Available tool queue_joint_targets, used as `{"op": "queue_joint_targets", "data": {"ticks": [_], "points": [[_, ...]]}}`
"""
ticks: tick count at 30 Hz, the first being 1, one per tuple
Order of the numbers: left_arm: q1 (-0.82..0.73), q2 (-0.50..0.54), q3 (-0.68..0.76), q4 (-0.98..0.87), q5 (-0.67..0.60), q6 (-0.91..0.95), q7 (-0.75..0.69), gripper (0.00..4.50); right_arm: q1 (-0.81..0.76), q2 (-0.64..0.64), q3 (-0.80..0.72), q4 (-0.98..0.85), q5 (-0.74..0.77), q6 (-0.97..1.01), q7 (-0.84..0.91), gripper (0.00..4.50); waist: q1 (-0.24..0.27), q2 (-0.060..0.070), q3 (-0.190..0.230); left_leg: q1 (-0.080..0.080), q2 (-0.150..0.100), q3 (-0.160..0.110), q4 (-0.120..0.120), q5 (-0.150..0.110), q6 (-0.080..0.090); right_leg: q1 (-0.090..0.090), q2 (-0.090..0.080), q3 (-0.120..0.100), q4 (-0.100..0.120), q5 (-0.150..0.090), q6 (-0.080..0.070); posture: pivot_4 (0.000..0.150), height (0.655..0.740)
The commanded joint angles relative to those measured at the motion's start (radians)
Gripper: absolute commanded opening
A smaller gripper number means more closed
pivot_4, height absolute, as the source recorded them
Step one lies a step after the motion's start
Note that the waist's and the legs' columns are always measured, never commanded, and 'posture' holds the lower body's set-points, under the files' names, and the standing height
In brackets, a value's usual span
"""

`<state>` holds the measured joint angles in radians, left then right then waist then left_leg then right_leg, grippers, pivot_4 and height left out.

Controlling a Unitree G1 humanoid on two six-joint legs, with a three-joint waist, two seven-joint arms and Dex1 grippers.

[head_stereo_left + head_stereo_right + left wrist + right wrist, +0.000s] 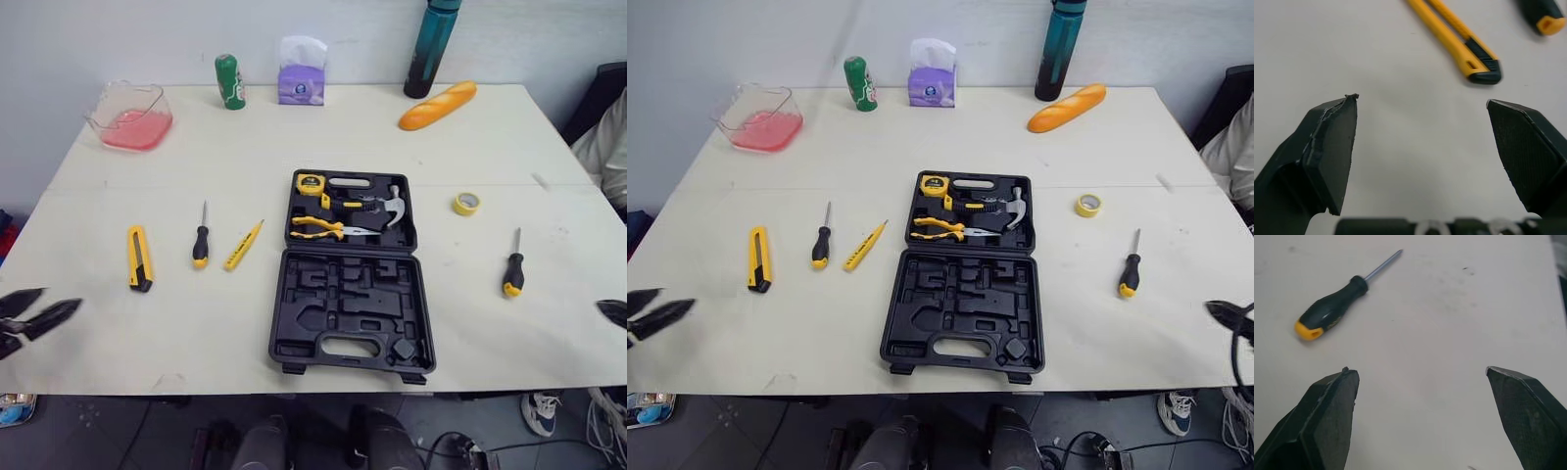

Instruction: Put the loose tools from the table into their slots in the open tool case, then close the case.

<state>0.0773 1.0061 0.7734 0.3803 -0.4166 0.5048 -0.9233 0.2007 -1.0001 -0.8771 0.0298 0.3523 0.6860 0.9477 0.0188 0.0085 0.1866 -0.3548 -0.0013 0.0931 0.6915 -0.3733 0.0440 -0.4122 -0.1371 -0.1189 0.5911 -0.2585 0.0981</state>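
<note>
our left jaws hang wide apart and empty over the near left of the bench (196,333), and the yellow utility knife (1459,46) lies just ahead of them. our right jaws are likewise apart and empty at the near right edge, facing the right screwdriver (1332,308).

the tool case (284,333) lies open mid-bench. its far half holds a tape measure (311,183), pliers (318,227) and a hammer (392,206), while the near half's slots look bare. loose to its left are the knife, a second screwdriver (201,243) and a slim yellow pen-like tool (243,245). a yellow tape roll (466,203) sits to its right.

we judge the step in hand to be the first pick-up. to do it well, we should turn the wrist so the jaws straddle the knife across its narrow width near the middle. the knife lies flat and low, so the tips should come nearly to the bench before clamping. on a screwdriver we would grip the handle, not the thin shaft. each tool should line up with its moulded slot before we lower it.
</note>
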Motion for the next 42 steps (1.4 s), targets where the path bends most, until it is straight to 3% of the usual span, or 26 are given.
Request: {"op": "queue_joint_targets", "data": {"ticks": [1, 6, 8, 12, 15, 17, 21, 29, 32, 37, 38, 40, 42], "points": [[-0.011, 0.025, -0.010, 0.070, 0.042, -0.070, 0.032, 4.50, -0.016, -0.026, -0.039, 0.059, -0.008, -0.048, -0.018, 4.45, -0.008, 0.000, 0.000, 0.000, 0.000, 0.000, 0.000, -0.001, -0.002, 0.000, -0.001, 0.004, 0.000, 0.000, 0.000, 0.150, 0.7394], [-0.019, -0.043, -0.055, -0.125, -0.023, 0.014, 0.055, 4.50, -0.039, 0.009, 0.016, -0.063, 0.046, -0.006, -0.036, 4.45, -0.021, 0.000, 0.000, 0.001, 0.000, 0.001, -0.003, -0.001, -0.004, -0.002, -0.003, 0.006, 0.001, 0.000, 0.000, 0.150, 0.7394], [-0.016, -0.089, -0.104, -0.242, 0.015, -0.043, 0.103, 4.50, -0.057, 0.039, 0.051, -0.176, 0.100, 0.035, -0.047, 4.45, -0.021, 0.000, 0.000, 0.001, 0.000, 0.001, -0.004, 0.000, -0.005, -0.002, -0.003, 0.006, 0.001, 0.000, 0.000, 0.150, 0.7394], [-0.107, -0.212, -0.174, -0.546, -0.082, 0.229, 0.314, 4.50, -0.124, 0.092, 0.154, -0.442, 0.255, 0.152, -0.086, 4.45, -0.020, 0.000, 0.000, 0.001, 0.000, 0.001, -0.005, 0.001, -0.006, -0.002, -0.002, 0.006, 0.004, 0.000, 0.000, 0.150, 0.7394], [-0.229, -0.299, -0.238, -0.664, -0.115, 0.458, 0.493, 4.50, -0.218, 0.110, 0.260, -0.588, 0.368, 0.209, -0.126, 4.45, -0.017, 0.000, 0.000, 0.001, 0.000, 0.001, -0.005, 0.003, -0.005, -0.002, -0.001, 0.006, 0.006, 0.001, 0.001, 0.150, 0.7394], [-0.337, -0.367, -0.245, -0.663, -0.102, 0.601, 0.628, 4.50, -0.304, 0.125, 0.336, -0.639, 0.425, 0.236, -0.167, 4.45, -0.015, -0.002, 0.000, 0.001, 0.000, 0.001, -0.005, 0.005, -0.001, -0.001, 0.002, 0.007, 0.006, 0.001, 0.001, 0.150, 0.7394], [-0.472, -0.427, -0.309, -0.647, -0.056, 0.736, 0.745, 4.50, -0.463, 0.166, 0.501, -0.700, 0.496, 0.252, -0.218, 4.45, -0.015, -0.007, 0.000, 0.001, 0.000, 0.001, -0.005, 0.008, -0.003, -0.001, 0.006, 0.006, 0.005, 0.001, 0.001, 0.150, 0.7394], [-0.583, -0.493, -0.488, -0.453, 0.061, 0.741, 0.825, 4.50, -0.738, 0.316, 0.817, -0.621, 0.412, 0.175, -0.256, 4.45, -0.016, -0.009, -0.001, 0.001, -0.001, 0.002, -0.005, 0.009, -0.002, -0.002, 0.009, 0.004, 0.005, 0.001, 0.001, 0.150, 0.7394], [-0.558, -0.496, -0.535, -0.478, 0.078, 0.704, 0.801, 3.62, -0.804, 0.368, 0.883, -0.559, 0.361, 0.130, -0.256, 4.50, -0.014, -0.009, -0.001, 0.001, -0.002, 0.002, -0.005, 0.010, -0.002, -0.001, 0.008, 0.004, 0.006, 0.001, 0.001, 0.150, 0.7394], [-0.576, -0.461, -0.532, -0.454, 0.112, 0.680, 0.790, 1.32, -0.855, 0.433, 0.932, -0.488, 0.297, 0.072, -0.263, 4.50, -0.004, -0.009, -0.001, 0.001, -0.003, 0.001, -0.005, 0.011, -0.001, -0.001, 0.007, 0.004, 0.006, 0.001, 0.001, 0.150, 0.7394], [-0.589, -0.442, -0.533, -0.442, 0.117, 0.667, 0.775, 1.08, -0.851, 0.437, 0.932, -0.489, 0.297, 0.070, -0.259, 4.50, -0.002, -0.009, -0.001, 0.001, -0.003, 0.001, -0.005, 0.011, -0.001, -0.001, 0.007, 0.003, 0.006, 0.001, 0.001, 0.150, 0.7394], [-0.615, -0.405, -0.539, -0.433, 0.115, 0.627, 0.727, 1.08, -0.831, 0.430, 0.922, -0.509, 0.309, 0.074, -0.248, 4.50, -0.001, -0.009, -0.001, 0.001, -0.002, 0.001, -0.005, 0.011, -0.001, -0.002, 0.007, 0.002, 0.006, 0.001, 0.001, 0.150, 0.7394], [-0.646, -0.313, -0.617, -0.458, 0.110, 0.536, 0.580, 1.08, -0.799, 0.409, 0.892, -0.536, 0.336, 0.096, -0.239, 4.50, -0.001, -0.010, -0.001, 0.000, -0.002, 0.001, -0.005, 0.011, -0.001, -0.002, 0.007, 0.001, 0.006, 0.001, 0.001, 0.150, 0.7394]]}}
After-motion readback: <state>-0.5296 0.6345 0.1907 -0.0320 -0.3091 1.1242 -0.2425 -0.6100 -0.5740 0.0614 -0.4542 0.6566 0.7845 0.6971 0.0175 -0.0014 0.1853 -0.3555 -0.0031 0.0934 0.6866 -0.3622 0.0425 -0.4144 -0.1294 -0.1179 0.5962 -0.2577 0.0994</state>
